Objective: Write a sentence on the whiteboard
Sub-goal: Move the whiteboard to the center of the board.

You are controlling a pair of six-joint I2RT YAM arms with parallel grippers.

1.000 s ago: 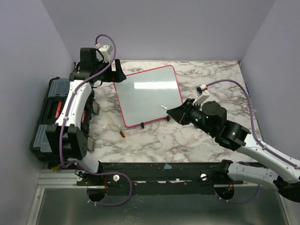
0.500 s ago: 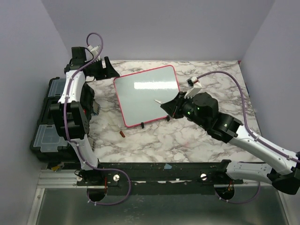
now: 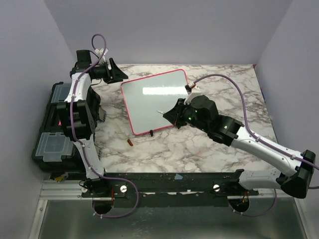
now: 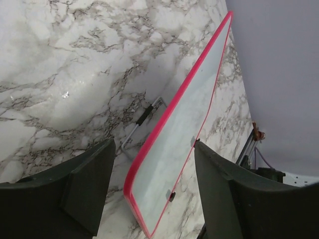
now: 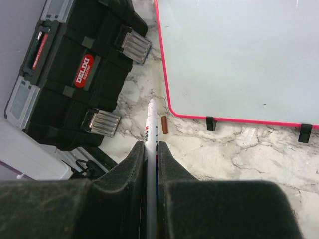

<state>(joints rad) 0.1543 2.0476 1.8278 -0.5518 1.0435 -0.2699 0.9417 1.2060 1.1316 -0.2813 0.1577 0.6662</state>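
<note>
Left tool (image 4: 153,147) agape, right tool (image 5: 149,149) clamped

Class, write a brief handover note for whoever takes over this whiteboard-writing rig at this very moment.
Left gripper: open, empty, at the whiteboard's far-left corner.
Right gripper: shut on a white marker, tip over the board's near part in the top view.
Whiteboard: on the marble table, right of the black toolbox.
Done: marker in hand.
Left: the whole sentence; the board shows no writing.

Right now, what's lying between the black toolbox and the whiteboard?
Mostly marble tabletop, plus one small brown cylinder near a corner of the whiteboard. The right wrist view shows it clearly.
</note>
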